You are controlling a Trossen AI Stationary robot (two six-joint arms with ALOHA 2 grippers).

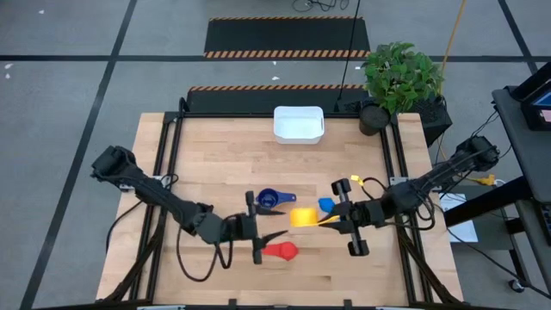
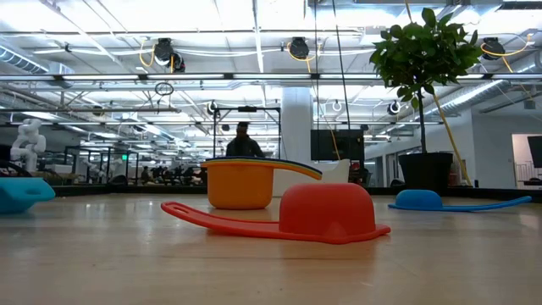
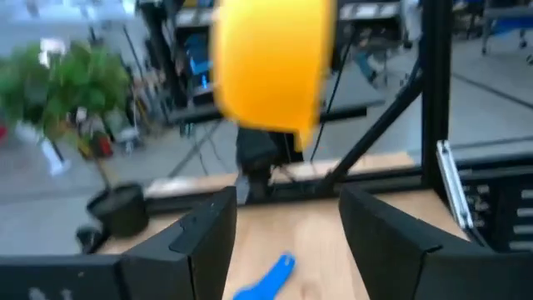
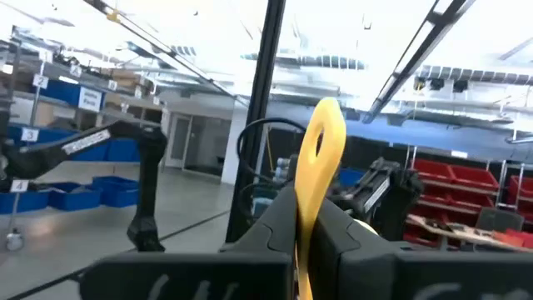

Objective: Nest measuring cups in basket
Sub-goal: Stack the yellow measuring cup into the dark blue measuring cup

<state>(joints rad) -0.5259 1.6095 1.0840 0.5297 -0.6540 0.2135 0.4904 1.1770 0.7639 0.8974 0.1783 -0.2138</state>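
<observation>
- The table point(image 1: 215, 155) is light wood with a dark rail along its sides; most of its far half lies bare, giving wide room between the arms and the back edge.
- A potted plant point(image 1: 400, 77) stands at the far right corner, on the wood.
- The basket point(image 1: 299, 123) sits at the middle of the far edge, well apart from both arms.
- The right gripper point(image 1: 331, 220), near the table's middle right, is clamped tight on the flat handle of the yellow cup point(image 1: 303, 217); the cup shows lifted in the left wrist view point(image 3: 271, 62).
- The left gripper point(image 1: 274, 234), at front centre, has its jaws half open and holds nothing, pointing toward the yellow cup.
- The red cup point(image 1: 281, 251) lies upside down by the left gripper, near the front edge.
- The dark blue cup point(image 1: 270, 199) lies beyond the left gripper.
- A light blue cup point(image 1: 325, 205) lies just beside the right gripper.
</observation>
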